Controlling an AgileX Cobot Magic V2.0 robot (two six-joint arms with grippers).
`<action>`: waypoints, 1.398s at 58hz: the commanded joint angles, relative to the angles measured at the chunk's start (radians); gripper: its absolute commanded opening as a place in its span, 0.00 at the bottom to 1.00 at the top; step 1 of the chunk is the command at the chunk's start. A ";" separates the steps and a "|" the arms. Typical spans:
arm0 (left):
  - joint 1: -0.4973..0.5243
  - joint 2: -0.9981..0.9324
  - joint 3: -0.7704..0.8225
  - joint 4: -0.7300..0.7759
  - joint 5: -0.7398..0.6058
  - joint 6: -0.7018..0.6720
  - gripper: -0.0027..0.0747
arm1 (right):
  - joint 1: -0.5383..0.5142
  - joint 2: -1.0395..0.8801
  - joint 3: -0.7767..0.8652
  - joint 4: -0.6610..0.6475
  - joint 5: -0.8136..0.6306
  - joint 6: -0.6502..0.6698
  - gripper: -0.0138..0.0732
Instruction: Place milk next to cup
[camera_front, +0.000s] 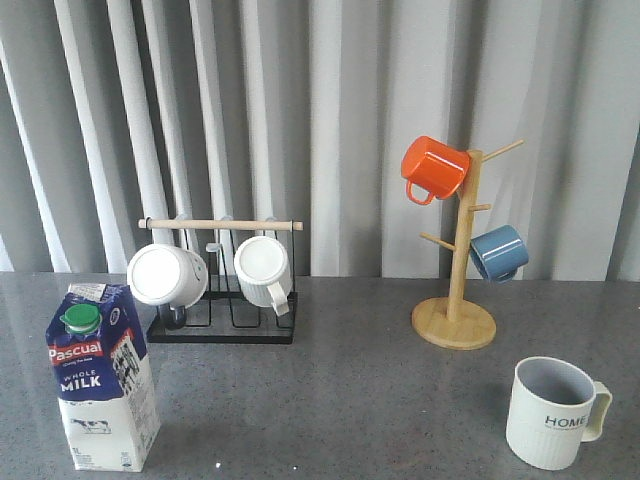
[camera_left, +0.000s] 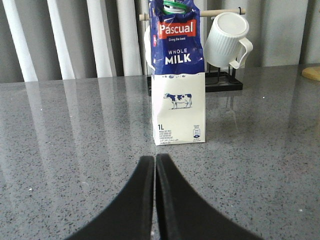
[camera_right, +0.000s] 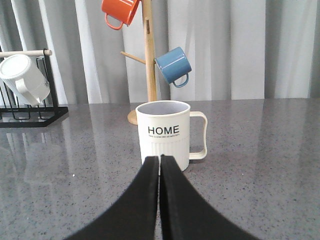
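The milk (camera_front: 103, 380) is a blue-and-white carton with a green cap. It stands upright at the front left of the table and shows in the left wrist view (camera_left: 177, 75). The cup (camera_front: 553, 412), off-white with "HOME" lettering, stands at the front right, handle to the right, and shows in the right wrist view (camera_right: 164, 132). My left gripper (camera_left: 155, 159) is shut and empty, just short of the carton. My right gripper (camera_right: 160, 159) is shut and empty, just short of the cup. Neither gripper shows in the front view.
A black wire rack (camera_front: 222, 325) with a wooden bar holds two white mugs (camera_front: 166, 275) behind the milk. A wooden mug tree (camera_front: 458, 300) carries an orange mug (camera_front: 433, 168) and a blue mug (camera_front: 498, 252) behind the cup. Grey curtains hang at the back.
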 joint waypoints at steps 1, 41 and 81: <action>-0.002 -0.011 -0.021 -0.007 -0.158 -0.019 0.03 | -0.001 -0.013 -0.001 0.010 -0.168 0.002 0.15; -0.040 0.704 -0.641 -0.018 -0.198 0.115 0.03 | 0.001 0.680 -0.652 0.232 -0.067 -0.458 0.15; -0.043 0.877 -0.664 -0.018 -0.181 -0.033 0.69 | 0.001 0.854 -0.798 0.219 0.236 -0.371 0.90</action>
